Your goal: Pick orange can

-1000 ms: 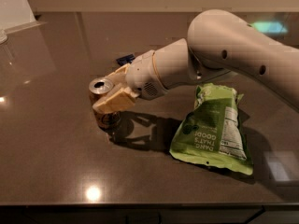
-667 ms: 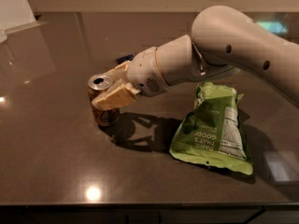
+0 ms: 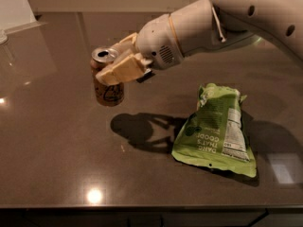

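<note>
The orange can [image 3: 108, 90] is upright, with a silver top and black script on its side. My gripper [image 3: 115, 63] is shut on the can's upper half, one tan finger [image 3: 124, 69] across its front, the other behind it. The can hangs above the dark table [image 3: 57, 150]; its shadow lies on the table to the lower right. My white arm reaches in from the upper right.
A green snack bag [image 3: 216, 129] lies flat on the table to the right of the can. A pale object [image 3: 14, 6] stands at the far left corner. The table's front edge runs along the bottom of the view.
My gripper has lifted the can off the table and raised it. The arm has moved up with it. The green bag has not moved.
</note>
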